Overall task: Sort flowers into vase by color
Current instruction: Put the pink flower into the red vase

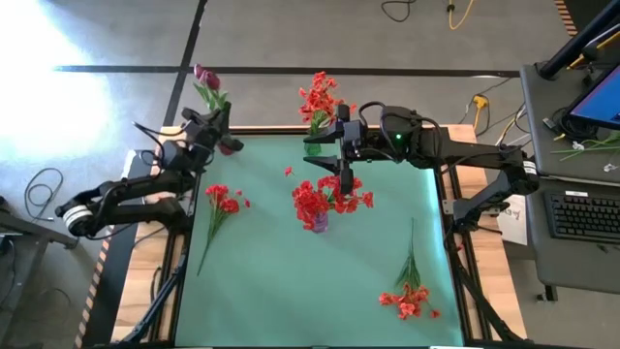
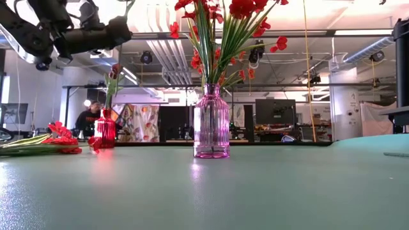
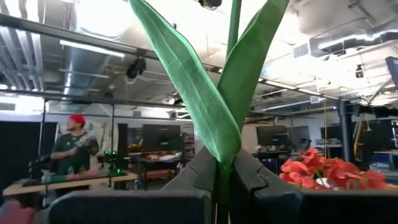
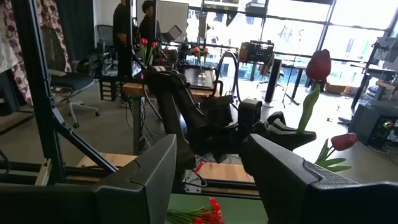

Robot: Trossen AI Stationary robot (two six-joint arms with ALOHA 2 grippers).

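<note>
Closest to your left wrist camera, the left gripper (image 3: 222,177) is pinching shut on the green stem of a dark magenta tulip (image 1: 206,78), two broad leaves rising straight out of the dark fingers (image 3: 193,174). From above, that gripper is holding the tulip over the far-left corner of the table (image 1: 387,194), just beside the small red vase (image 2: 105,131) standing there.

The right gripper (image 1: 339,155) is hovering over the far middle of the table, its fingers standing partly apart and holding nothing, between the green vase (image 1: 315,121) of red blooms at the far edge and the pink ribbed vase (image 2: 211,121) crowded with red sprays near the centre.

Two red sprays are waiting flat on the green top: one loose spray (image 1: 221,208) near the left edge, another spray (image 1: 409,291) towards the near-right corner. A single red bloom (image 1: 288,172) is sticking out on a thin stem from the bunch in the pink ribbed vase.

You are probably handling something very light and springy here: thin stems that bend, slick plastic, clusters that could shed. Taking hold low on the bare stem, below the leaves, looks safest. A person (image 3: 73,149) is standing in the room beyond.
</note>
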